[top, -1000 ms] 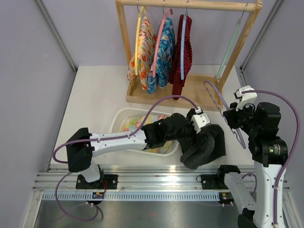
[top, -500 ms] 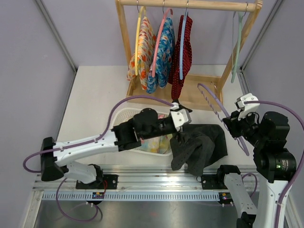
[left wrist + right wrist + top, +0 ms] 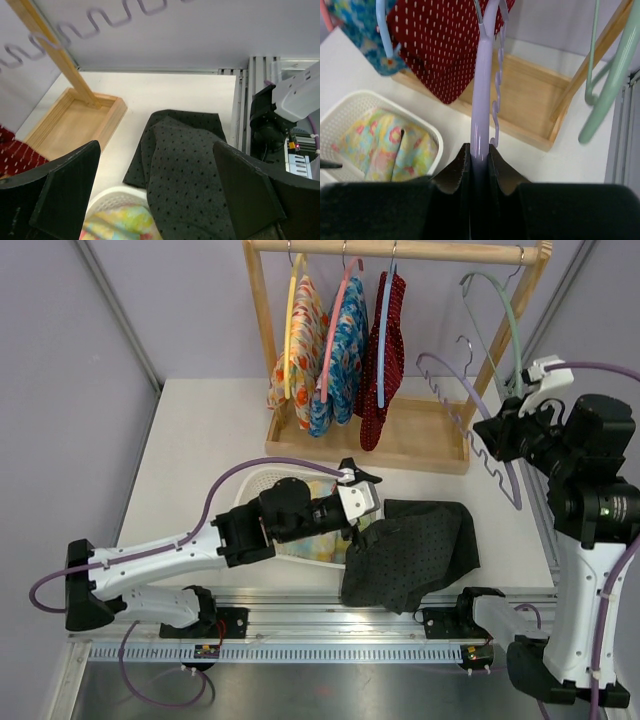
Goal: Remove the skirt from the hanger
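The black dotted skirt (image 3: 415,552) lies crumpled on the table, one edge over the rim of the white basket (image 3: 258,483). It is off the purple hanger (image 3: 470,430). My left gripper (image 3: 366,502) is open just left of the skirt and holds nothing. In the left wrist view the skirt (image 3: 192,175) lies below and between the spread fingers (image 3: 70,190). My right gripper (image 3: 500,437) is shut on the purple hanger (image 3: 483,95) and holds it up to the right of the wooden rack (image 3: 400,250).
Three patterned garments (image 3: 340,350) hang on the rack, beside an empty green hanger (image 3: 500,305). The basket holds colourful folded cloth (image 3: 385,150). The rack's wooden base tray (image 3: 420,435) stands behind the skirt. The metal rail (image 3: 330,625) runs along the near edge.
My left gripper rose and drew back left; the skirt dropped flat on the table. My right arm lifted the purple hanger up and back toward the rack.
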